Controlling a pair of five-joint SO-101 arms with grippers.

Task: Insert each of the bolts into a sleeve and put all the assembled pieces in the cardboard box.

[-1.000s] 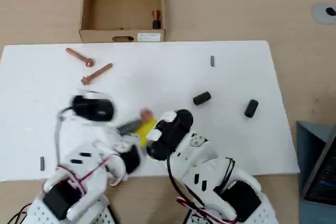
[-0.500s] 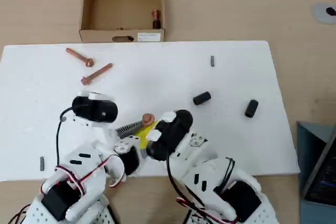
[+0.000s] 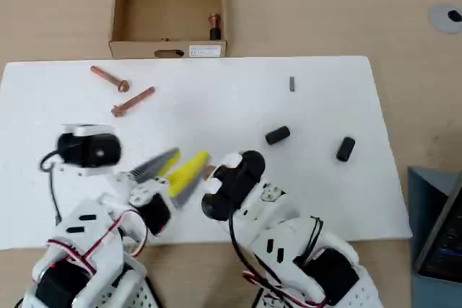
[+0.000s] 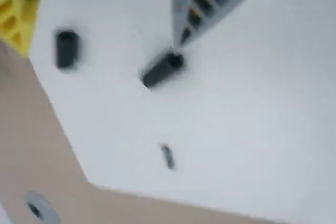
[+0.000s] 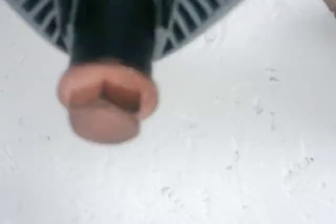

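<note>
My right gripper [image 5: 113, 45] is shut on a black sleeve [image 5: 113, 19] with a copper bolt head [image 5: 107, 100] sticking out of its end. From above, that right gripper [image 3: 216, 178] sits at the mat's front middle. Just to its left, my left gripper [image 3: 192, 154] stands open, grey and yellow fingers spread and holding nothing. Two loose bolts [image 3: 110, 77] [image 3: 133, 101] lie at the back left. Two loose sleeves [image 3: 277, 135] [image 3: 346, 148] lie to the right, the sleeves [image 4: 163, 69] [image 4: 65, 48] also seen past the left gripper [image 4: 102, 38]. The cardboard box [image 3: 119, 12] holds one assembled piece [image 3: 214, 27].
A white mat [image 3: 216, 99] covers the table. Small grey pins lie at the back right [image 3: 291, 84] and the front left [image 3: 58, 224]. A laptop corner [image 3: 437, 229] sits at the right edge. The box stands behind the mat's back edge.
My left gripper has let go of the bolt, opened, and drawn back to the left. The bolt now stays in the sleeve held by the right gripper, which has not moved.
</note>
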